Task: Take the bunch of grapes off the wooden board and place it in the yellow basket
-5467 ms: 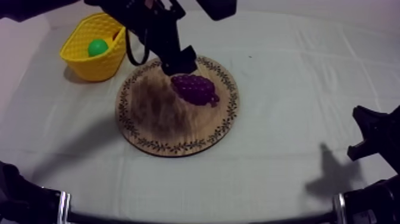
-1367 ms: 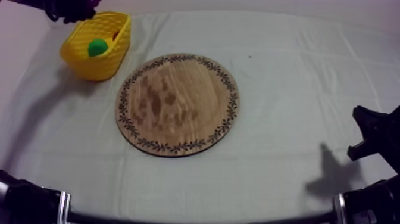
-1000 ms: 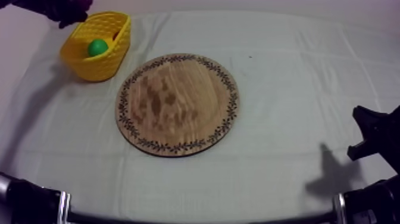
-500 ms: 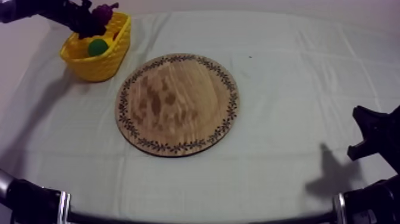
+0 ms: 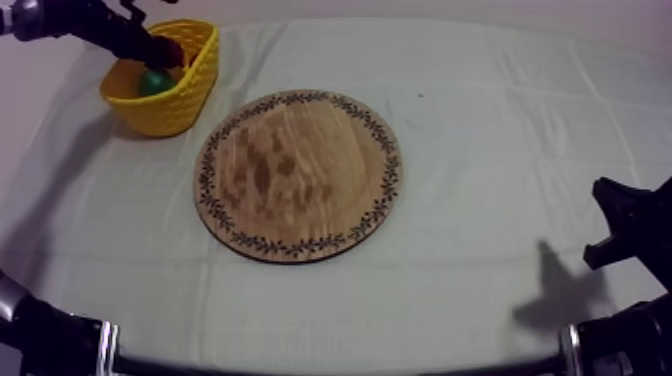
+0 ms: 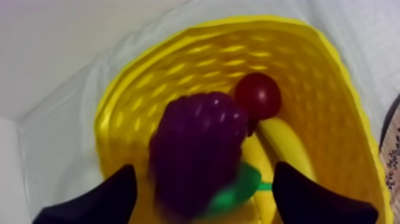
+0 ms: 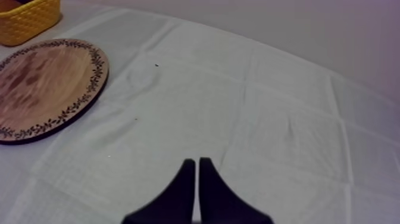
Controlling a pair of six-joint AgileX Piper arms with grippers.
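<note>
The purple bunch of grapes [image 6: 196,152] hangs blurred just inside the yellow basket [image 6: 178,65], between the spread fingers of my left gripper [image 6: 203,170], with a gap on each side. In the top view my left gripper [image 5: 165,50] reaches over the basket [image 5: 190,95] at the far left. The round wooden board [image 5: 300,175] lies bare in the middle of the table. My right gripper [image 7: 197,164] is shut on nothing, over the cloth at the right [image 5: 620,225].
In the basket lie a small red fruit [image 6: 257,95], a banana [image 6: 286,146] and a green fruit [image 5: 155,82]. The board [image 7: 41,89] and a corner of the basket [image 7: 27,21] lie far off from my right gripper, across open cloth.
My left arm carried the grapes from the board to the basket. Half a second ago they showed above the basket's rim; now the gripper is lower, over the basket's inside. The right arm is still.
</note>
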